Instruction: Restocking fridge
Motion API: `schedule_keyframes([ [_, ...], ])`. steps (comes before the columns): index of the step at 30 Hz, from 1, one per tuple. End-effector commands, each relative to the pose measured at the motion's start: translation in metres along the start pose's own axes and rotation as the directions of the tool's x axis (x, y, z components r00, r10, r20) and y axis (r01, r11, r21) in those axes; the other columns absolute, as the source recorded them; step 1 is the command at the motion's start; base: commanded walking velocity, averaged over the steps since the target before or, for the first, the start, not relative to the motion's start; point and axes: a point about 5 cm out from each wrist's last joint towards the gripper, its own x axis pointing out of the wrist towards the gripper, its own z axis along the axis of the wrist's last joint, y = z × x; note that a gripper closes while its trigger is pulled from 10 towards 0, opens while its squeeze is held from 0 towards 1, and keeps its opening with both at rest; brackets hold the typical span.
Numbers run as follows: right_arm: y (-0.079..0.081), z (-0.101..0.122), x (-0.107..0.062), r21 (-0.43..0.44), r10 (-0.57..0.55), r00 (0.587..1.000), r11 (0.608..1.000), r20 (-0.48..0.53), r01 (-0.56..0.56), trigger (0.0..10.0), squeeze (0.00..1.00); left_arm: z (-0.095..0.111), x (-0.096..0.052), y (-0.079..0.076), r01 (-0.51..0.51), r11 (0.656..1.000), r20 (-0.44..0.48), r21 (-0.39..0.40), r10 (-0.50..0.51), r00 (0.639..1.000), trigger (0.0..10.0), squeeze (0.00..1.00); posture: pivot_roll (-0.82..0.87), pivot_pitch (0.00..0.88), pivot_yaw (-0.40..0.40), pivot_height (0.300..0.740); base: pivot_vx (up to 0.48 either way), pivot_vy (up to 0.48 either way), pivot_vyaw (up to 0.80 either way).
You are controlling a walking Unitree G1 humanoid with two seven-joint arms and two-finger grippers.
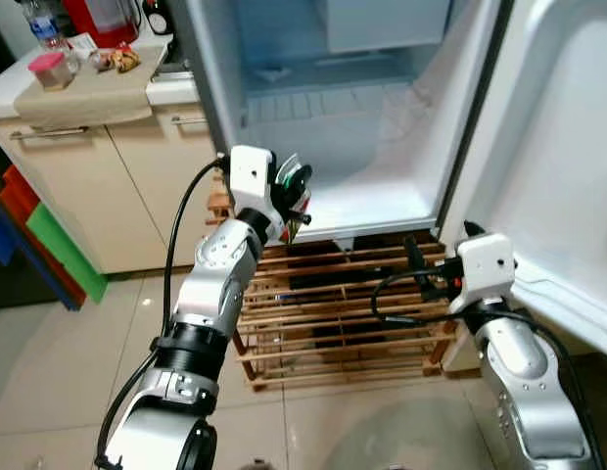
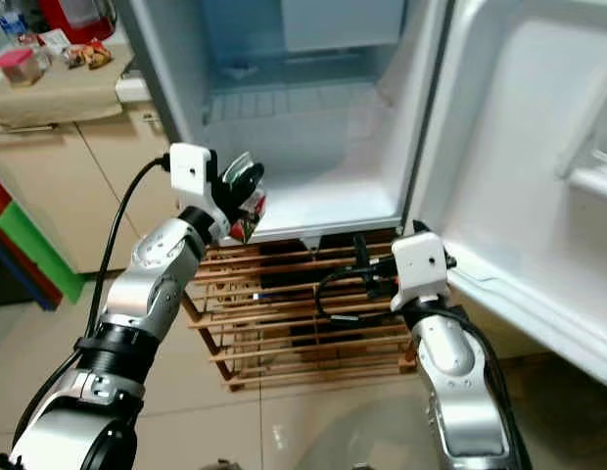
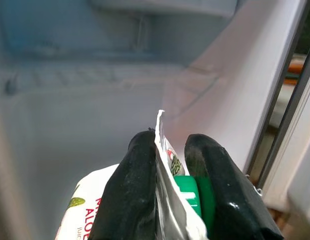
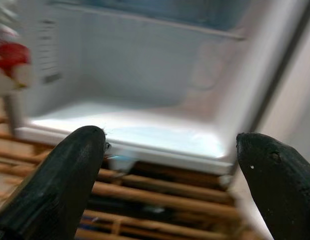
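The small white fridge (image 1: 382, 186) stands open on a wooden rack, its bottom compartment bare. At the fridge's lower left front corner, my left gripper (image 1: 296, 196) is shut on a white drink pouch (image 3: 167, 155) with a green cap (image 3: 187, 192) and red print. The pouch is pinched by its top edge between the black fingers (image 3: 132, 190), in front of the open compartment. My right gripper (image 1: 413, 257) is open with nothing in it, low at the fridge's right front corner, facing the compartment floor (image 4: 145, 132) and the rack.
The fridge door (image 1: 568, 166) hangs open on the right, close to my right arm. A slatted wooden rack (image 1: 333, 323) holds up the fridge. To the left is a beige cabinet (image 1: 88, 186) whose counter carries a cloth, a jar, bottles and snacks. Tiled floor lies below.
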Motion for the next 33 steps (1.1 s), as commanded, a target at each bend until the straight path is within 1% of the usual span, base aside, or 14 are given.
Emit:
schedule_keyframes([
  [1,-0.003,0.005,-0.002,-0.011,0.0,1.0,1.0,0.015,0.001,10.0,0.06,0.002,0.004,-0.002,0.015,1.0,0.008,-0.001,-0.015,1.0,10.0,0.0,-0.16,0.0,0.089,0.711,0.0,0.439,0.0],
  [3,-0.004,0.006,-0.002,-0.01,0.0,1.0,1.0,0.016,0.0,10.0,0.06,0.002,0.005,-0.004,0.022,1.0,0.007,0.006,-0.022,1.0,10.0,0.0,-0.16,0.0,0.087,0.711,0.0,0.441,0.0],
  [4,-0.004,0.006,-0.002,-0.013,0.0,1.0,1.0,0.016,0.0,10.0,0.06,0.001,0.006,-0.006,0.028,0.999,0.001,0.031,-0.029,1.0,10.0,0.0,-0.16,0.0,0.086,0.711,0.0,0.446,0.0],
  [5,-0.004,0.006,-0.002,-0.013,0.0,1.0,1.0,0.016,0.0,10.0,0.06,0.001,0.006,-0.006,0.028,0.999,0.001,0.031,-0.029,1.0,10.0,0.0,-0.16,0.0,0.086,0.711,0.0,0.446,0.0],
  [6,-0.004,0.006,-0.002,-0.014,0.0,1.0,1.0,0.017,0.0,10.0,0.06,0.001,0.008,-0.01,0.049,0.996,-0.003,0.071,-0.049,0.999,10.0,0.0,-0.16,0.0,0.086,0.711,0.0,0.0,0.0],
  [7,-0.005,0.006,-0.003,-0.018,-0.002,1.0,1.0,0.016,0.002,10.0,0.06,0.001,0.01,-0.016,0.072,0.994,-0.006,0.085,-0.072,0.997,10.0,0.0,-0.16,0.0,0.086,0.711,0.0,0.0,0.0],
  [10,-0.006,0.006,-0.003,-0.02,-0.008,1.0,1.0,0.014,0.008,10.0,0.06,0.001,0.01,-0.018,0.082,0.994,0.0,0.076,-0.082,0.997,10.0,0.0,-0.16,0.0,0.086,0.711,0.0,0.0,0.0],
  [12,-0.008,0.005,-0.004,-0.018,-0.024,1.0,1.0,0.007,0.024,10.0,0.07,0.002,0.01,-0.021,0.096,0.994,0.013,0.052,-0.096,0.995,10.0,0.0,-0.16,0.0,0.086,0.711,0.0,0.0,0.0],
  [14,-0.009,0.003,-0.004,-0.002,-0.032,0.999,0.999,-0.007,0.032,10.0,0.06,0.001,0.009,-0.023,0.104,0.993,0.013,0.05,-0.105,0.994,10.0,0.0,-0.16,0.0,0.086,0.711,0.0,0.0,-0.65],
  [18,-0.008,0.002,-0.004,-0.005,-0.03,0.999,1.0,-0.012,0.03,10.0,0.06,-0.002,0.009,-0.024,0.096,0.995,0.009,0.039,-0.097,0.995,10.0,0.0,-0.16,0.0,0.088,0.711,0.0,0.0,-0.62],
  [22,-0.006,0.0,-0.004,-0.002,-0.021,1.0,1.0,-0.018,0.021,10.0,0.06,-0.001,0.013,-0.024,0.083,0.997,0.009,0.006,-0.083,0.997,10.0,0.0,-0.16,0.0,0.092,0.711,0.0,0.0,-0.63],
  [25,-0.007,0.0,-0.004,-0.002,-0.026,0.999,1.0,-0.02,0.026,10.0,0.07,0.0,0.015,-0.026,0.095,0.995,0.008,0.023,-0.095,0.995,10.0,0.0,-0.16,0.0,0.096,0.711,0.0,0.0,-0.64],
  [28,-0.008,0.002,-0.004,0.001,-0.032,0.999,0.999,0.0,0.032,10.0,0.07,0.0,0.016,-0.026,0.094,0.995,0.006,0.023,-0.094,0.996,10.0,0.0,-0.16,0.0,0.101,0.711,0.0,0.0,-0.63],
  [33,-0.008,0.002,-0.004,-0.005,-0.03,1.0,1.0,0.0,0.03,10.0,0.07,-0.001,0.016,-0.019,0.053,0.998,-0.006,0.015,-0.053,0.999,10.0,0.0,-0.16,0.0,0.103,0.711,0.068,0.067,0.0],
])
